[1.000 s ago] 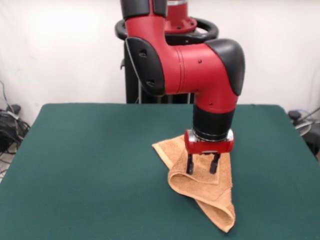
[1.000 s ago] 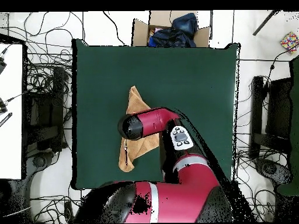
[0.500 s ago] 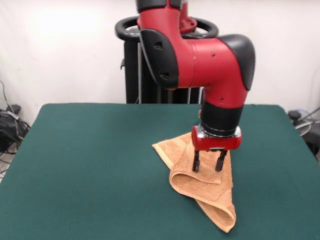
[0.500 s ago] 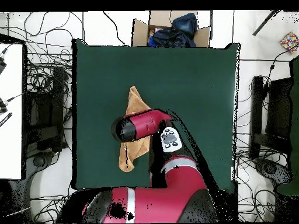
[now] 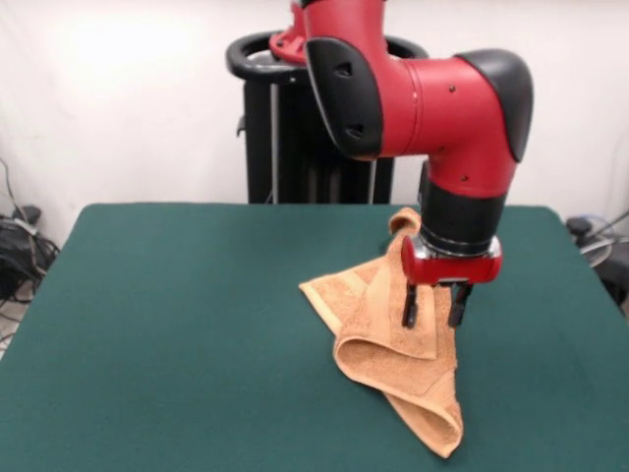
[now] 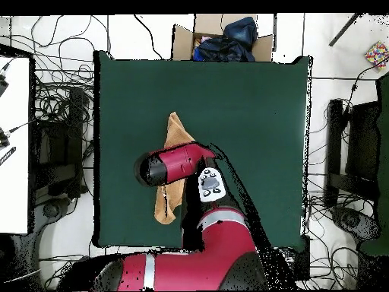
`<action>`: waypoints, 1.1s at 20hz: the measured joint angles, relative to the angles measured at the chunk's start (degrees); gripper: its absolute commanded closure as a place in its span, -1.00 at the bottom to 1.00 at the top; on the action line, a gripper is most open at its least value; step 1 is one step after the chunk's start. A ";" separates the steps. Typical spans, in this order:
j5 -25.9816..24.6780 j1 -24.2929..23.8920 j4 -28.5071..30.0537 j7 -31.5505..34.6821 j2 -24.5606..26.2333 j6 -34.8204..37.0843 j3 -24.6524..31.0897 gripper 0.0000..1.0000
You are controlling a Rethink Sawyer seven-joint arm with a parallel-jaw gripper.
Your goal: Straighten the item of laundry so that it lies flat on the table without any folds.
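The orange-tan towel (image 5: 383, 334) lies folded over on the dark green table (image 5: 177, 315), right of the middle, with a thick fold along its near left side and a narrow end pointing at the near edge. One far corner is curled up by the arm. My gripper (image 5: 432, 321) points straight down over the towel's right edge, jaws apart and holding nothing; I cannot tell whether the tips touch the cloth. In the overhead view the towel (image 6: 178, 133) shows above and below the arm, which hides its middle and the gripper. The table (image 6: 251, 114) is far larger than the towel.
The black pedestal (image 5: 285, 147) stands behind the table's far edge. A cardboard box with dark clothes (image 6: 220, 39) sits beyond the table's top edge in the overhead view. Cables lie on the floor on both sides, and a white table (image 6: 14, 144) stands at the left.
The arm has swung to the right in the front view, carrying the open gripper from the towel's middle to its right edge. The towel has not visibly moved.
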 measured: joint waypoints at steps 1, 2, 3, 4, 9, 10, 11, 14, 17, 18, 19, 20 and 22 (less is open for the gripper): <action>0.32 -0.01 0.00 0.00 -0.23 0.00 -0.01 -1.00; 0.42 -0.01 0.00 0.00 -0.31 0.00 -0.02 -1.00; 0.67 -0.01 -0.01 0.00 -0.49 0.00 -0.03 -1.00; 0.79 -0.01 0.00 0.00 -0.53 0.00 -0.03 -1.00; 1.23 -0.01 -0.01 0.00 -0.14 0.00 -0.10 -1.00; 1.23 -0.01 0.00 0.00 -0.01 0.00 -0.10 -1.00; 1.23 -0.01 0.00 0.00 0.09 0.00 -0.10 -1.00; 1.23 -0.04 -0.02 0.00 0.66 0.00 -0.10 -1.00; 1.23 -0.15 -0.03 0.00 1.72 0.00 -0.10 -1.00; 1.23 -0.18 -0.03 0.00 1.95 0.00 -0.09 -1.00; 1.23 -0.24 -0.08 0.00 2.30 -0.01 -0.09 -1.00; 1.23 -0.28 -0.13 0.00 2.47 -0.01 -0.09 -1.00; 1.24 -0.40 -0.37 0.00 2.90 -0.02 -0.08 -1.00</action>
